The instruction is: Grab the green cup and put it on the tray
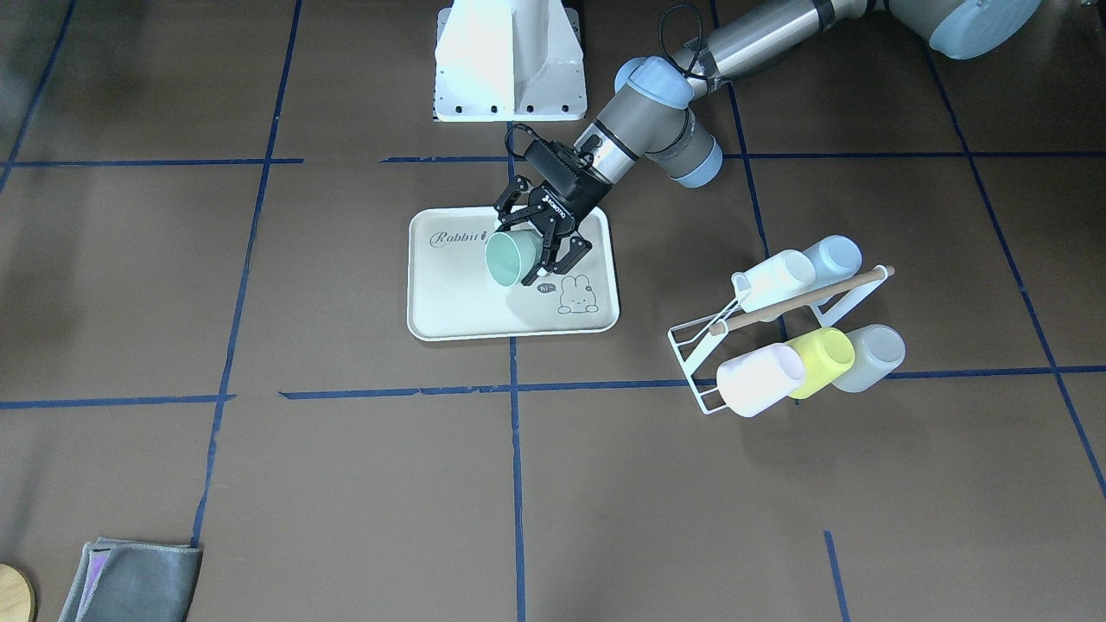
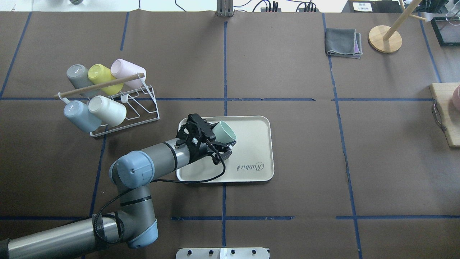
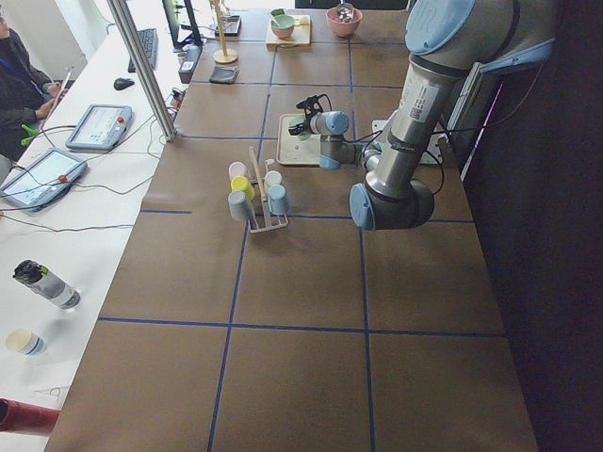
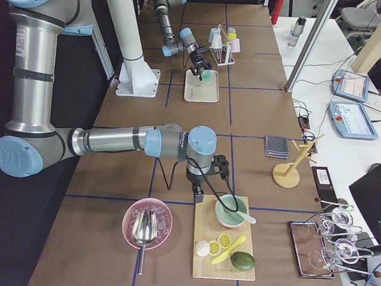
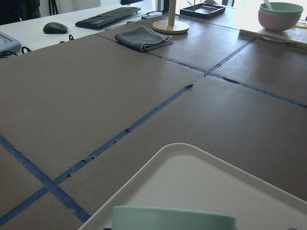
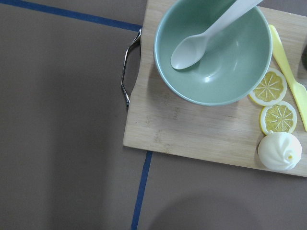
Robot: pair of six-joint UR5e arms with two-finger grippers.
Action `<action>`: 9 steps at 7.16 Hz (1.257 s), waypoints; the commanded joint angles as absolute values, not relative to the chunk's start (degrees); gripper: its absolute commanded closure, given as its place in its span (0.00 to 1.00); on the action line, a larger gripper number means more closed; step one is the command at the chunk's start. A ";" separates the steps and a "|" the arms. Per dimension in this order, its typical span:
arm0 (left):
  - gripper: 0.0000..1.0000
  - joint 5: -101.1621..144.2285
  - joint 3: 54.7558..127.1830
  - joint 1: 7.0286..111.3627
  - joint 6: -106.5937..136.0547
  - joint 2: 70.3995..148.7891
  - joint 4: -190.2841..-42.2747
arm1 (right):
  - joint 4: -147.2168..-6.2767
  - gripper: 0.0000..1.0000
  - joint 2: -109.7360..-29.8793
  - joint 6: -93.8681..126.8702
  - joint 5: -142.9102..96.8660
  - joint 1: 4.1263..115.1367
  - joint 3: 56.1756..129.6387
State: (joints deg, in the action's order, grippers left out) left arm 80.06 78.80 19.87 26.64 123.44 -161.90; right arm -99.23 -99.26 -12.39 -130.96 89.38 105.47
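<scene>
**A:** Where's the small pale mint-green plastic cup point(image 2: 225, 132)?

**B:** In the left arm's black two-finger gripper point(image 2: 216, 142), fingers pinching its wall. It's over the middle of the cream rectangular rimmed tray point(image 2: 253, 158), toward the far edge. It looks clear of the tray floor, but I can't confirm there's no contact.

**A:** Orientation?

**B:** Tilted hard. The long axis is at a slant and runs on from the wrist. The mouth points far-right, away from the arm, with the base end toward the palm.

**A:** So the placement turns on that?

**B:** My read is yes. Roll the wrist until the axis is upright, lower until the cup meets the tray, then let go. Released as it is, it would probably roll.

**A:** Right arm?

**B:** Well apart, far right. The right gripper point(image 4: 194, 186) hangs by the bamboo board point(image 6: 158, 136) with the green bowl point(image 6: 216, 67). Its jaws are wide open. The left arm is much the nearer one.
</scene>
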 commanded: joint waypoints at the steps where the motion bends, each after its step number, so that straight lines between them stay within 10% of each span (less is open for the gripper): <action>1: 0.20 80.07 78.84 19.86 26.63 123.31 -162.51 | -99.23 0.00 -99.14 -12.39 -130.96 89.38 105.47; 9: 0.16 80.07 78.75 19.86 26.54 123.13 -162.95 | -99.23 0.00 -99.05 -12.39 -130.87 89.38 105.47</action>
State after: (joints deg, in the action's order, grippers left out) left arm 80.07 78.82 19.86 26.54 123.16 -162.86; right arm -99.23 -99.05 -12.39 -130.87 89.35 105.47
